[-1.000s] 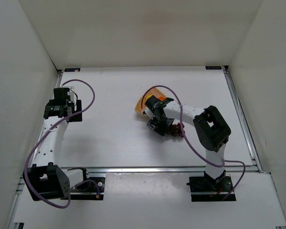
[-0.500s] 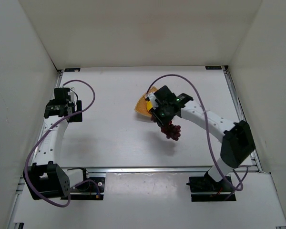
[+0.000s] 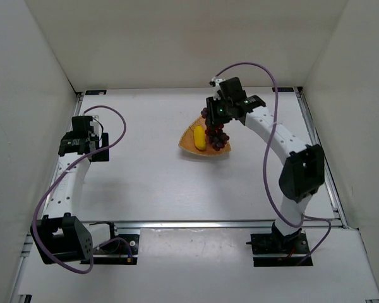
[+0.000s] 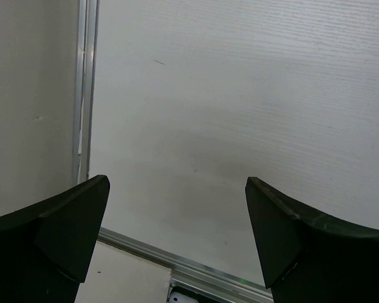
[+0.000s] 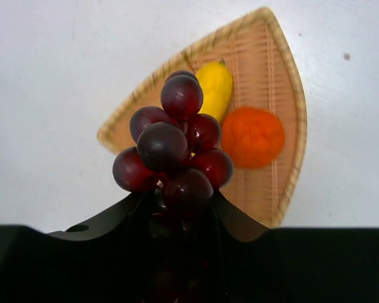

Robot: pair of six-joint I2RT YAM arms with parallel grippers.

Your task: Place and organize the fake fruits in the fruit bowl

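Note:
My right gripper is shut on the bunch of dark red-purple grapes, which hangs from it above the fruit bowl, a light-brown woven rounded triangle. In the bowl lie the yellow banana and the orange; from above the grapes and gripper cover the orange. Whether the grapes touch the bowl I cannot tell. My left gripper stays open and empty far to the left, over bare table.
White walls close in the table on three sides. A metal rail runs along the right edge, and another shows below my left gripper. A purple cable loops over the right arm.
The right arm closed on the grapes in front of the bowl, lifted them and swung away from me. The bunch now hangs over the bowl. The left arm has not moved.

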